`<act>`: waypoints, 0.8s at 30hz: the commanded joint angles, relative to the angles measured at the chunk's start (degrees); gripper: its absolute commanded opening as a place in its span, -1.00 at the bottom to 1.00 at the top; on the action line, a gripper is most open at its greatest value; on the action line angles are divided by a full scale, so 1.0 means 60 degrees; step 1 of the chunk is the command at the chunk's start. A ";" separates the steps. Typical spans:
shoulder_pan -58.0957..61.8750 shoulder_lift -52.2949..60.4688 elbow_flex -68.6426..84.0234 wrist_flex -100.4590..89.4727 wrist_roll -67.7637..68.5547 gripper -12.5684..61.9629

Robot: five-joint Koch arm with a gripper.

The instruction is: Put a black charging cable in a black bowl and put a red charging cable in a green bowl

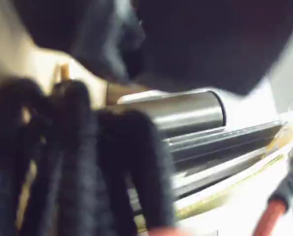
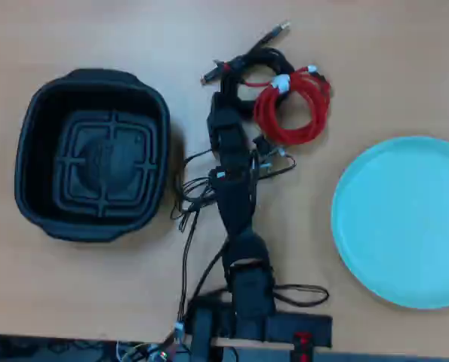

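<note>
Two coils lie touching on the far tabletop (image 2: 345,45), so the jaws, whose gap cannot be told, should close only on the black charging cable (image 2: 258,62), leaving the red charging cable (image 2: 296,109), before swinging left to the black bowl (image 2: 28,113).

No text or label is legible anywhere.

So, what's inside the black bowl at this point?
In the overhead view the black bowl holds nothing: only its ribbed bottom shows. Both the black charging cable and the red charging cable lie on the table outside it.
</note>
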 commanded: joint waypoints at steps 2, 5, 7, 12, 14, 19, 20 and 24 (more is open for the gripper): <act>0.1904 1.1909 0.4277 2.1621 -0.4233 -0.86; 0.1714 1.1968 0.4219 2.1650 -0.4189 -0.86; 0.1523 1.2187 0.4204 2.1680 -0.4087 -0.86; 0.0864 1.4443 0.4277 2.2178 -0.4043 -0.86; 0.0762 1.5366 0.4277 2.2603 -0.4058 -0.86; 0.0029 1.6567 0.3955 2.3320 -0.4043 -0.86; -0.0015 1.6553 0.3589 2.3569 -0.4043 -0.86; -0.0176 1.6553 0.1904 2.4829 -0.4058 -0.85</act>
